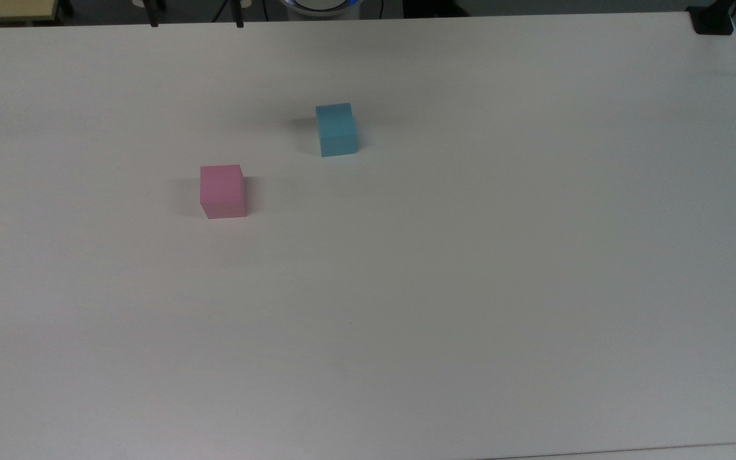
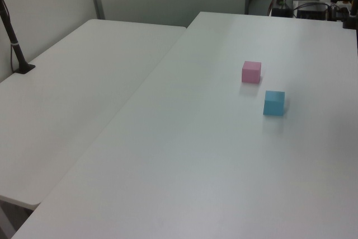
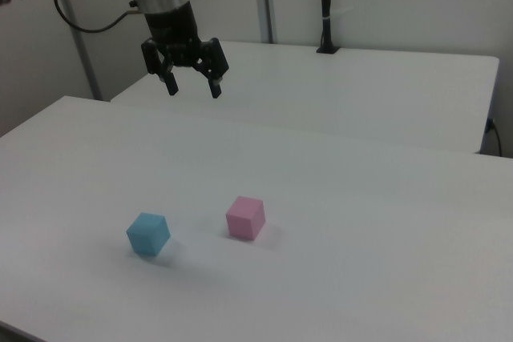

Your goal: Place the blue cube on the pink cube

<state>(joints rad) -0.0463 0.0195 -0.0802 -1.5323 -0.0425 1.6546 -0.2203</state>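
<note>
The blue cube (image 3: 147, 234) and pink cube (image 3: 244, 217) sit apart on the white table (image 3: 361, 222), faces unmarked; the gripper (image 3: 193, 87) hangs spread, empty.

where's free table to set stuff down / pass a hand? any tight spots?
Nearly all the white table is bare: everything on the top view's right of the blue cube and below the pink cube. The tightest spot is the gap between the cubes, which stand apart. The gripper hangs open, high above the table.
</note>
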